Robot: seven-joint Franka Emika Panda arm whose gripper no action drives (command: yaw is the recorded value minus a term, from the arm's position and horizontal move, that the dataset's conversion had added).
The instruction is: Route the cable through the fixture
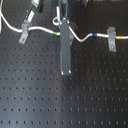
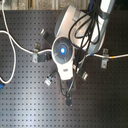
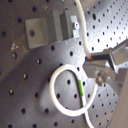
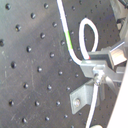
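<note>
First exterior view shows the end effector [image 1: 64,31] at upper centre clenched on the cable [image 1: 80,37]; it hangs between fixtures [image 1: 112,38], apparently for threading; surface [image 1: 64,100] below

so the arm [image 2: 82,22] comes in from the top of the second exterior view, wrist pointing straight down at the breadboard [image 1: 35,95], gripper [image 1: 63,30] low over it, can't tell if the fingers are closed

You've got a matt black perforated table [image 1: 30,90], dull grey metal fixture [image 1: 112,38], smooth white rubbery-looking cable [image 1: 80,36].
</note>
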